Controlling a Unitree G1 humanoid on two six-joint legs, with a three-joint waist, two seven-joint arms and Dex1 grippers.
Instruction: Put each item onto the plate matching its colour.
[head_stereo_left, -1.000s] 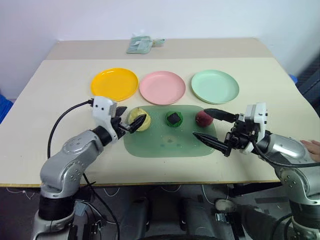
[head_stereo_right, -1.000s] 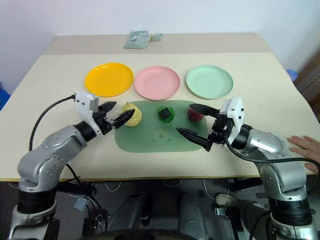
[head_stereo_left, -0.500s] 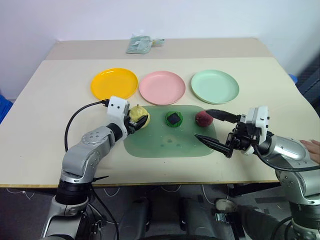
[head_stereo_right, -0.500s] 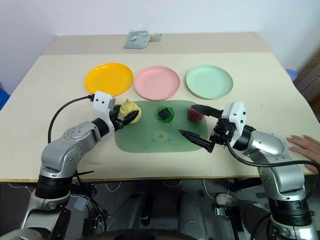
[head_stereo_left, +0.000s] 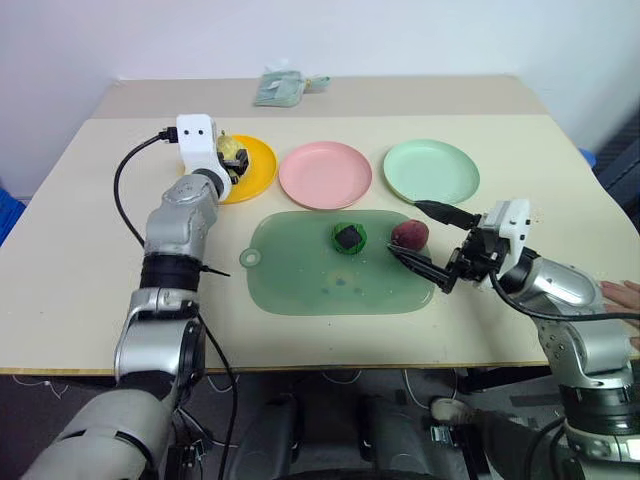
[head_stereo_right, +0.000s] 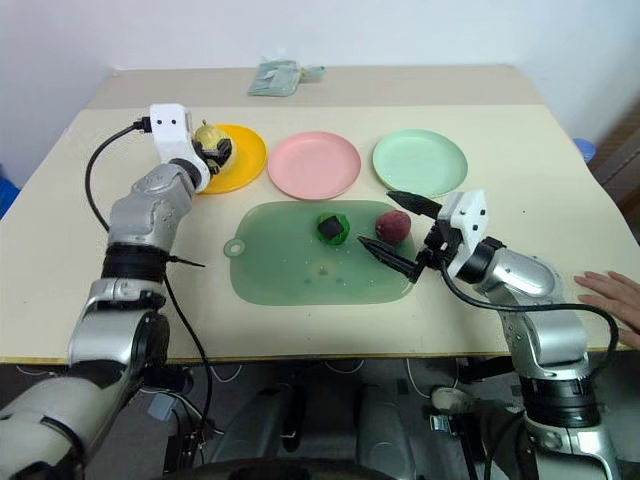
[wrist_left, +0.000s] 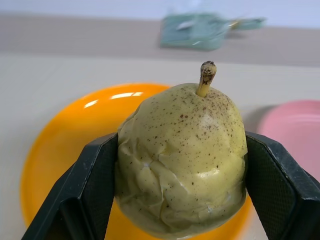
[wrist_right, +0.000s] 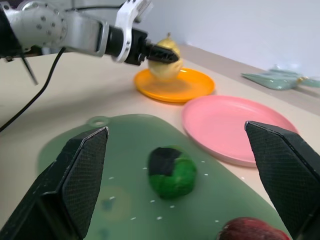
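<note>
We see the left gripper held over the yellow-orange plate at the far left of the bench, its two black fingers closed on the pale yellow pear. The pear sits upright between them, stem up, and in the right wrist view it hangs just above the plate rather than resting on it.

To the right of that plate we find the pink plate and then the pale mint green plate, all three in a row across the far side of the bench. Nearer to us lies the translucent green mat. On its far half sits the green ball, black patch facing up, and to its right, at the mat's right edge, the dark red fruit.

The right gripper hovers level at the mat's right edge, pointing left. Its fingers are spread wide and hold nothing; one lies on the far side of the red fruit and the other on the near side, but the fruit sits below the level of their tips. Neither finger touches it.

A flat pale green packet lies at the far edge of the bench, behind the plates. A person's hand rests on the bench at the right edge.
</note>
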